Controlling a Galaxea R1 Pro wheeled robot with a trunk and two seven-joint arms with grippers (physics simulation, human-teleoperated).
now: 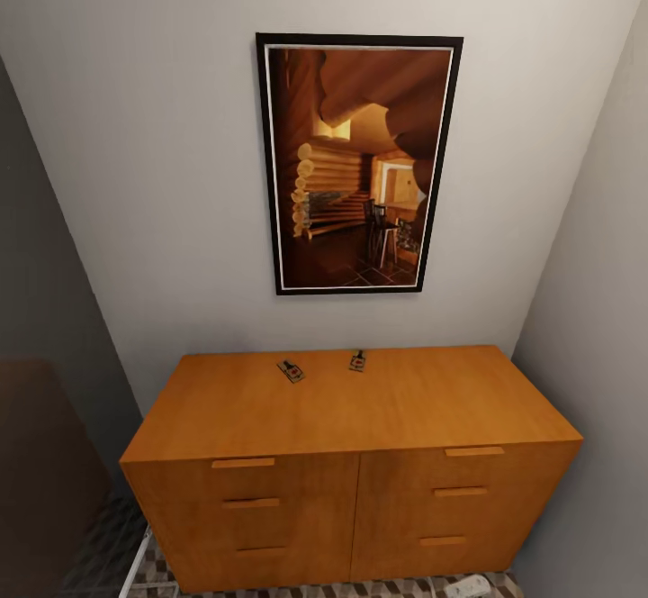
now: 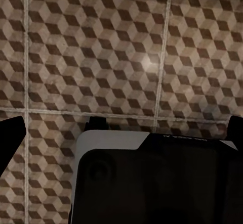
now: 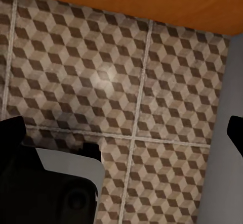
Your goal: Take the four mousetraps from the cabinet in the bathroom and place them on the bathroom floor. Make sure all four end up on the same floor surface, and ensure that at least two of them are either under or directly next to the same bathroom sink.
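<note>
On cabinet (image 1: pixel 360 409) top: two mousetraps (image 1: pixel 291 370), apart. Both my grippers spread wide over floor (image 2: pixel 101 47), empty.

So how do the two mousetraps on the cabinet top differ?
The left mousetrap lies angled across the cabinet top; the right mousetrap points nearly straight at the wall. The left one sits slightly nearer the front edge; the right one nearer the wall. Both are tiny, dark, flat and apart.
</note>
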